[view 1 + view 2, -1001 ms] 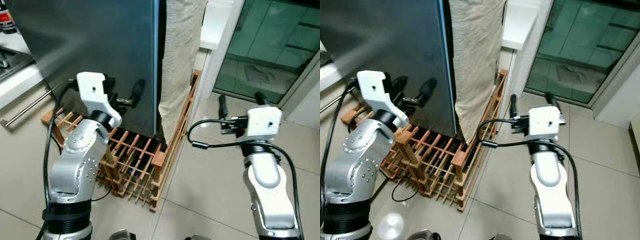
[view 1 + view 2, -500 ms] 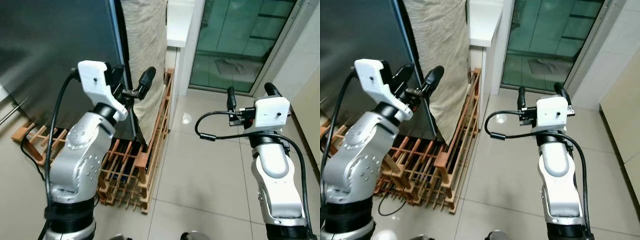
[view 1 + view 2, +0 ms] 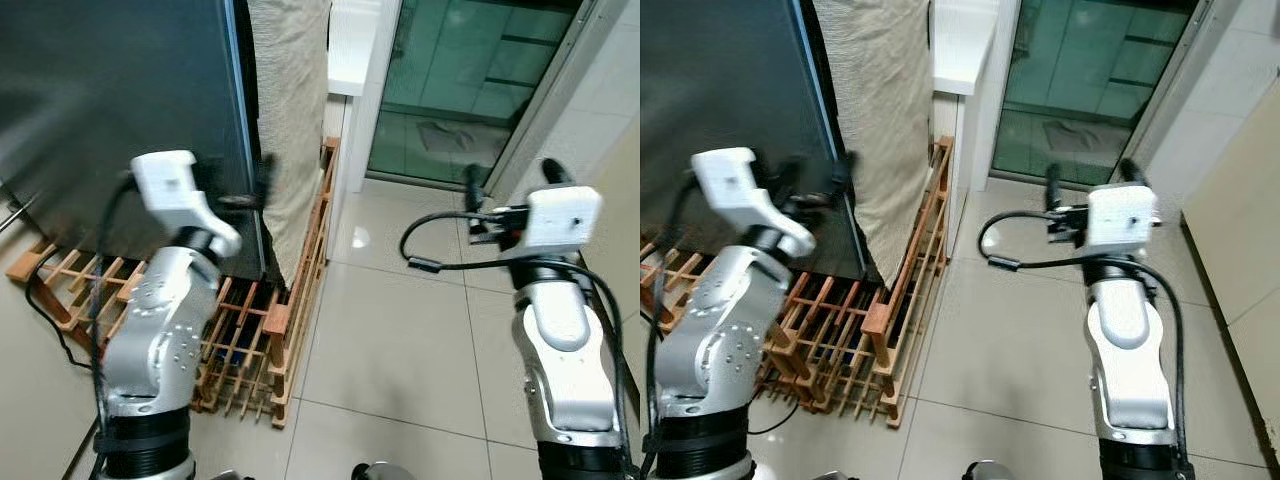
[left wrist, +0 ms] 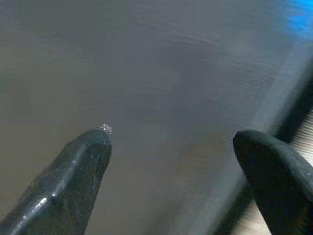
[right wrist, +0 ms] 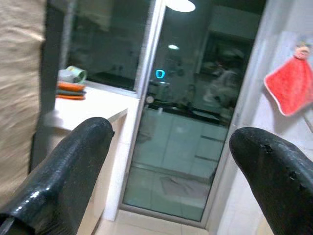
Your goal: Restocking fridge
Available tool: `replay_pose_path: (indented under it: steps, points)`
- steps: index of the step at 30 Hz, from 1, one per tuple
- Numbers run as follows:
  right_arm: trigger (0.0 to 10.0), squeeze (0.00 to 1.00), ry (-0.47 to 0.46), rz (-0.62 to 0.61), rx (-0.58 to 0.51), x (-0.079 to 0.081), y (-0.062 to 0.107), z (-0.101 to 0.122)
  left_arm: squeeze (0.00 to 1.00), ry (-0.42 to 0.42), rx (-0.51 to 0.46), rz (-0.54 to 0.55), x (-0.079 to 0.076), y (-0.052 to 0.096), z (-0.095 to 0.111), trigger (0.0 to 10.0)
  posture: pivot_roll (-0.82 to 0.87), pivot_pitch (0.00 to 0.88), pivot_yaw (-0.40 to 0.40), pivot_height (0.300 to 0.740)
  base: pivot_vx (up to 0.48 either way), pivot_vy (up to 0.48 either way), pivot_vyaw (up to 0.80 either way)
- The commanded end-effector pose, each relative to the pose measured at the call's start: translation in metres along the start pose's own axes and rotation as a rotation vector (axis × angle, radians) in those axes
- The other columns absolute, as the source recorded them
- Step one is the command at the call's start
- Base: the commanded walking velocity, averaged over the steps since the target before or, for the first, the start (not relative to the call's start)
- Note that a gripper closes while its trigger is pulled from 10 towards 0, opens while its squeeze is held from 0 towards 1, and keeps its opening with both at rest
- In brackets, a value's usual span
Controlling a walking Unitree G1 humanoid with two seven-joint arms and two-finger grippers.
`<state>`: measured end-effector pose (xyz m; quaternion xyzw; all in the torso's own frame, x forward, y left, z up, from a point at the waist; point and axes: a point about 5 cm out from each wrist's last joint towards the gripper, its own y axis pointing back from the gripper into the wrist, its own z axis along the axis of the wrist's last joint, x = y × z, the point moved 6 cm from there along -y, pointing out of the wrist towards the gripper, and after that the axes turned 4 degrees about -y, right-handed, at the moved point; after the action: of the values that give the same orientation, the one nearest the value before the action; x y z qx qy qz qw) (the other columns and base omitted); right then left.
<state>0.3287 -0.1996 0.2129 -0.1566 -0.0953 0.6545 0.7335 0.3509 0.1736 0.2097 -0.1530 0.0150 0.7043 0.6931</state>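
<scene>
Fridge (image 3: pixel 120 110) is the big dark grey slab taking up the robot's left side, door shut, and it stands on or right behind a wooden slatted rack (image 3: pixel 290 300) that sits on the tiled floor (image 3: pixel 400 340). There's a beige cloth (image 3: pixel 290 90) hanging down just beside the fridge's edge, draped toward the rack. The left gripper (image 3: pixel 820 185) is raised right up against the front of the fridge near that edge, a bit blurry, and from its wrist camera you can see both black fingers (image 4: pixel 73 181) spread apart with nothing between them, just the grey door surface close in front. The right gripper (image 3: pixel 510 185) is held up out over the open floor, well apart from the fridge, pointing toward a glass sliding door (image 3: pixel 470 80); its fingers (image 5: pixel 63 176) are also spread wide and holding nothing. A black cable (image 3: pixel 440 240) loops off the right wrist. Past the cloth there's a white tabletop (image 5: pixel 93 105) with what looks like a stack of dishes (image 5: pixel 71 81) on it, kind of small and hard to make out, and a red towel (image 5: pixel 291 90) hangs on the wall by the glass door.
</scene>
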Motion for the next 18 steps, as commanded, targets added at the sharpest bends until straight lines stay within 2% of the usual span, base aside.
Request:
replay_pose_path:
  steps: [1, 5, 8, 10, 11, 14, 18]
  points:
    - [10.0, 0.07, -0.037, -0.025, -0.034, -0.002, -0.001, 0.007, 0.00, -0.002, 0.006, 0.046, 0.002, 0.003, -0.005, 10.0, -0.13, 0.000, -0.002, 0.740, 0.000, 0.000, 0.00]
    - [10.0, 0.08, -0.058, -0.035, -0.027, -0.001, -0.001, 0.004, 0.00, -0.017, 0.023, 0.017, -0.002, 0.008, -0.013, 10.0, -0.13, 0.000, 0.000, 0.740, 0.000, 0.000, 0.00]
    - [10.0, 0.07, -0.054, -0.030, -0.028, 0.000, 0.000, 0.003, 0.00, -0.088, -0.040, -0.081, -0.010, 0.013, -0.004, 10.0, -0.12, 0.000, 0.000, 0.740, 0.000, 0.000, 0.00]
    - [10.0, 0.07, -0.045, -0.029, -0.029, -0.001, 0.000, 0.002, 0.00, -0.142, -0.049, -0.129, -0.011, 0.020, -0.006, 10.0, -0.12, 0.000, 0.000, 0.740, 0.000, 0.000, 0.00]
    - [10.0, 0.08, -0.037, -0.032, -0.029, -0.005, 0.000, 0.001, 0.00, -0.183, -0.025, -0.125, -0.002, 0.026, -0.013, 10.0, -0.12, 0.000, -0.003, 0.740, 0.000, 0.000, 0.00]
    - [10.0, 0.08, -0.019, -0.032, -0.024, -0.008, 0.002, -0.002, 0.00, -0.178, -0.014, -0.120, 0.000, 0.027, -0.014, 10.0, -0.12, 0.000, -0.004, 0.740, 0.000, 0.000, 0.00]
    - [10.0, 0.08, -0.007, -0.023, -0.007, -0.007, 0.003, -0.008, 0.00, -0.182, -0.050, -0.149, -0.012, 0.023, -0.007, 10.0, -0.11, 0.000, -0.010, 0.740, 0.000, 0.000, 0.00]
